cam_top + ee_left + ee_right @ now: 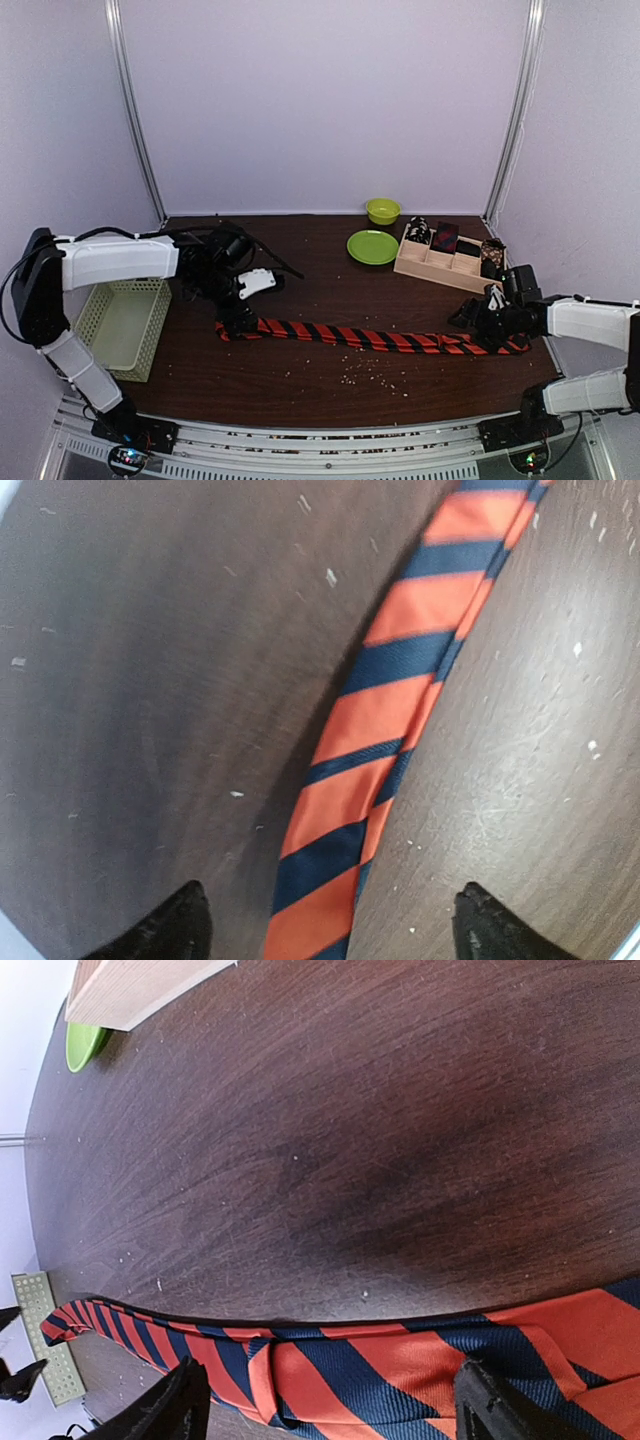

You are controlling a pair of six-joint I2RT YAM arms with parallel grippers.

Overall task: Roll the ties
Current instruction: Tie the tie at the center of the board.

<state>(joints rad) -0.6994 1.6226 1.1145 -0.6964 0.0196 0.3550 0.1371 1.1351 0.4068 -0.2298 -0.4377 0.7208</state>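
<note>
A long orange-red tie point(370, 339) with dark diagonal stripes lies stretched flat across the dark table, from left to right. My left gripper point(240, 316) hovers over its narrow left end. In the left wrist view that gripper point(335, 930) is open, and the tie point(380, 710) runs up between the black fingertips point(180, 925) without being held. My right gripper point(482, 322) is over the wide right end. In the right wrist view it point(335, 1405) is also open, straddling a folded stretch of the tie point(400, 1360). Other rolled ties point(445, 237) sit in a wooden box.
A pale green mesh basket point(120, 325) stands at the left edge. A green plate point(372, 247) and a green bowl point(383, 210) sit at the back. The wooden compartment box point(440, 265) is at the back right. Small crumbs dot the table point(330, 385).
</note>
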